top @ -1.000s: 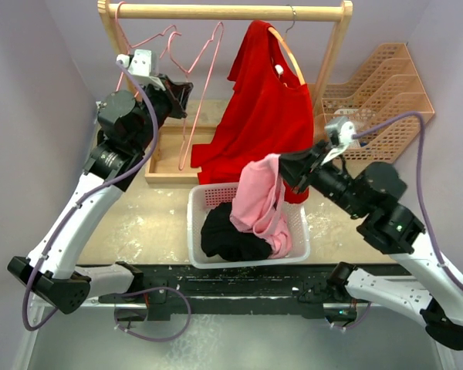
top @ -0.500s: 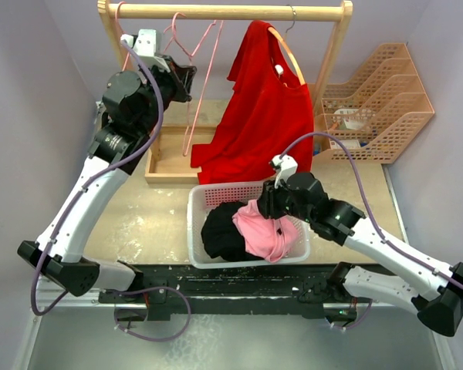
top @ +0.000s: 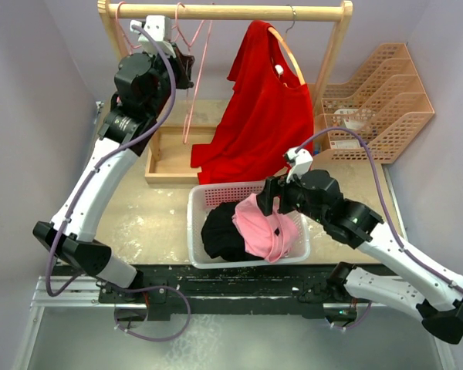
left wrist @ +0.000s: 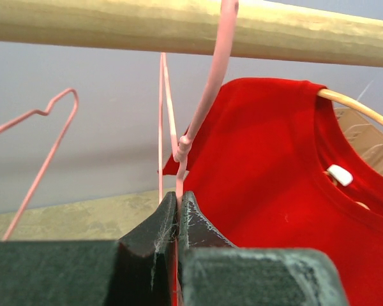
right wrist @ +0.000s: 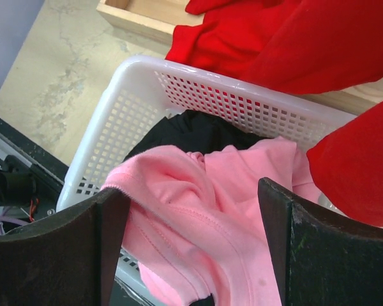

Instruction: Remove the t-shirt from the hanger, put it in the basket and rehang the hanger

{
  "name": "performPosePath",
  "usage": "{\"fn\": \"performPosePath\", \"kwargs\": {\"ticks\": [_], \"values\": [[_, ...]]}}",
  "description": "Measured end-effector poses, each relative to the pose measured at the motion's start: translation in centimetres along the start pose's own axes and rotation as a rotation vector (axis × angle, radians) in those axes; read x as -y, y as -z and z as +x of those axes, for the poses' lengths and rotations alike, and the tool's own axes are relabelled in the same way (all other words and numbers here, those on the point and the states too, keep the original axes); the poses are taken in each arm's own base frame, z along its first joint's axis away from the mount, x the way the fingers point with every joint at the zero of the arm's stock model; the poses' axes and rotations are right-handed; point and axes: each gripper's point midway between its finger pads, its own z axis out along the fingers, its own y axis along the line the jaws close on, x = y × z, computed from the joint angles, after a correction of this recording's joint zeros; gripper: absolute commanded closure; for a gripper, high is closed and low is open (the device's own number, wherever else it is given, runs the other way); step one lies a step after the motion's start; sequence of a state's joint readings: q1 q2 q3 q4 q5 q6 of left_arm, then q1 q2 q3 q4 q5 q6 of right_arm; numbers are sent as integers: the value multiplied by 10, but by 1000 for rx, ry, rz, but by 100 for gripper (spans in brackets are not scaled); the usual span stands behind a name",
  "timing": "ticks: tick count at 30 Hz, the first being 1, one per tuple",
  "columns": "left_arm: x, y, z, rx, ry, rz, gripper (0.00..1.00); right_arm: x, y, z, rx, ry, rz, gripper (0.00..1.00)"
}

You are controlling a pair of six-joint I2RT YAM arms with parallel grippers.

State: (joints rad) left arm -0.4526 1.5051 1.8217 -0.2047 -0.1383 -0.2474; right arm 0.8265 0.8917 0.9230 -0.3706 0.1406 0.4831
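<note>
Pale walls, sandy tabletop (top: 139,216), wooden rail (top: 224,11) across the top. I see the left gripper (left wrist: 177,213) pressed tight on a bare pink wire hanger (left wrist: 207,95), just under its twisted neck, with the hook over the rail. White basket (top: 194,223) mid-table holds a black garment (top: 216,231), with the pink t-shirt (top: 266,231) heaped on top. Right gripper (right wrist: 191,191) is spread wide over that shirt, gripping none of it. Red t-shirt (top: 262,116) hangs on a wooden hanger (top: 289,54) behind.

It looked like a robotics lab booth: plain grey walls (top: 31,116) enclosed a scuffed table (top: 154,223) holding a small wooden rack (top: 224,11) and basket (top: 194,212), with two arms (top: 92,193) bolted to the near rail (top: 239,281).
</note>
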Motion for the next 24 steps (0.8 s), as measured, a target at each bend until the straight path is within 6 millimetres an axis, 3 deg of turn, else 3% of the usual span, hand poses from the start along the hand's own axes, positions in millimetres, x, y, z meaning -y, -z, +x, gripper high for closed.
{"fn": "performPosePath", "kwargs": {"ticks": [14, 20, 22, 24], "values": [[-49, -25, -5, 1, -9, -107, 100, 1, 11, -4, 13, 17, -7, 17], [-73, -32, 7, -35, 16, -145, 100, 1, 12, -3, 12, 21, -7, 17], [-75, -33, 8, -37, 27, -149, 94, 1, 14, -5, 19, 19, -10, 17], [-76, -32, 7, -33, 32, -147, 80, 0, 17, -6, 27, 18, -13, 17]]}}
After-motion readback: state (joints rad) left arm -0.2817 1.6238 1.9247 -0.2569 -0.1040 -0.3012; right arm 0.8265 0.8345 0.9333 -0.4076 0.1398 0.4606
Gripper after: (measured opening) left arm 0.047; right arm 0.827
